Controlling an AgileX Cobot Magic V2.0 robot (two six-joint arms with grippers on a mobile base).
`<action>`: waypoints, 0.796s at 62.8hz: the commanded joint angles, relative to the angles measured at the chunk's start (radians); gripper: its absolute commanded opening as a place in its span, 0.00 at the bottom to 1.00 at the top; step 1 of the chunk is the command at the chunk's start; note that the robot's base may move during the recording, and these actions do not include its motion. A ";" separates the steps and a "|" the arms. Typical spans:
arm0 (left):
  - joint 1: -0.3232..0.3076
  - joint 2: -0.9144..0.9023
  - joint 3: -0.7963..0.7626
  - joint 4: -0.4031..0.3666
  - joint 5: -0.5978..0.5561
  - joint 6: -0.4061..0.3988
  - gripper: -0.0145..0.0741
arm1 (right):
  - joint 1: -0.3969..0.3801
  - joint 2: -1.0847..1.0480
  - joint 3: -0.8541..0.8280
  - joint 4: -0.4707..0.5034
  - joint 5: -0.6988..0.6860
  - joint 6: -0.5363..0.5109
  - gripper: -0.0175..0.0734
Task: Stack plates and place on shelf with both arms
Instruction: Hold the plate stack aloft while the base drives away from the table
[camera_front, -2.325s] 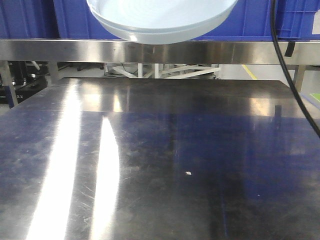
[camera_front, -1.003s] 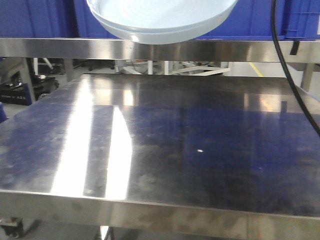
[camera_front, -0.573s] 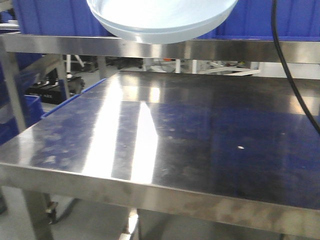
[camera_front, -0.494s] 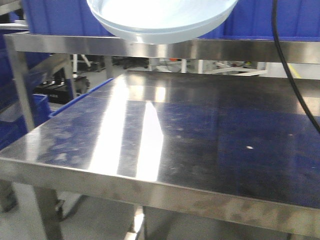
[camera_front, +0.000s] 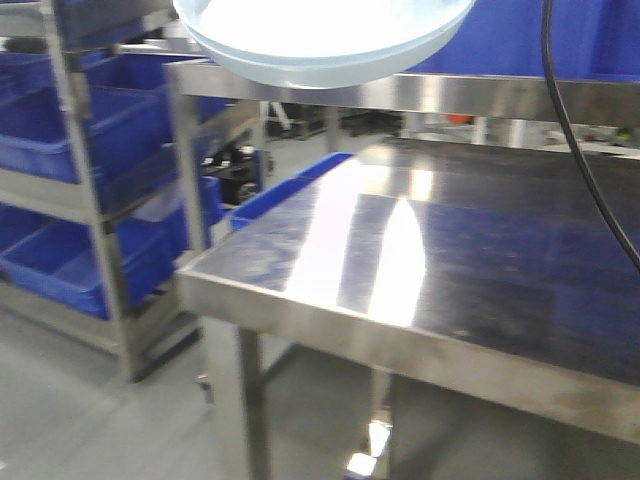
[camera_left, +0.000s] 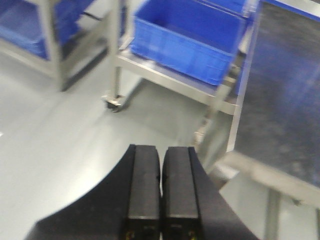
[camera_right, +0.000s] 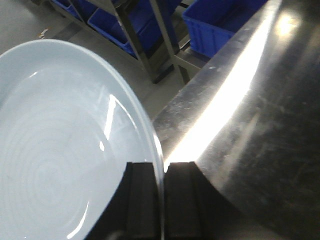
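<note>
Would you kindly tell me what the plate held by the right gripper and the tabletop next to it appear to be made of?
The plate looks like glazed ceramic, possibly melamine: glossy pale blue-white with sharp highlights and faint concentric rings. The tabletop looks like brushed stainless steel: dark, with a bright glare streak and fine scratches.

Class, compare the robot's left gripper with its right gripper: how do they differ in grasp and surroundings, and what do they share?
The left gripper has its fingers pressed together on nothing; the right gripper pinches the rim of the plate. The left gripper looks down on the grey floor, the right gripper on the steel tabletop. Both have matching flat black fingers.
</note>
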 joint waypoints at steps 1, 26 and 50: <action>0.000 -0.006 -0.028 -0.009 -0.078 -0.005 0.27 | 0.001 -0.040 -0.032 0.014 -0.084 -0.004 0.23; 0.000 -0.006 -0.028 -0.009 -0.078 -0.005 0.27 | 0.001 -0.040 -0.032 0.014 -0.084 -0.004 0.23; 0.000 -0.006 -0.028 -0.009 -0.078 -0.005 0.27 | 0.001 -0.040 -0.032 0.014 -0.084 -0.004 0.23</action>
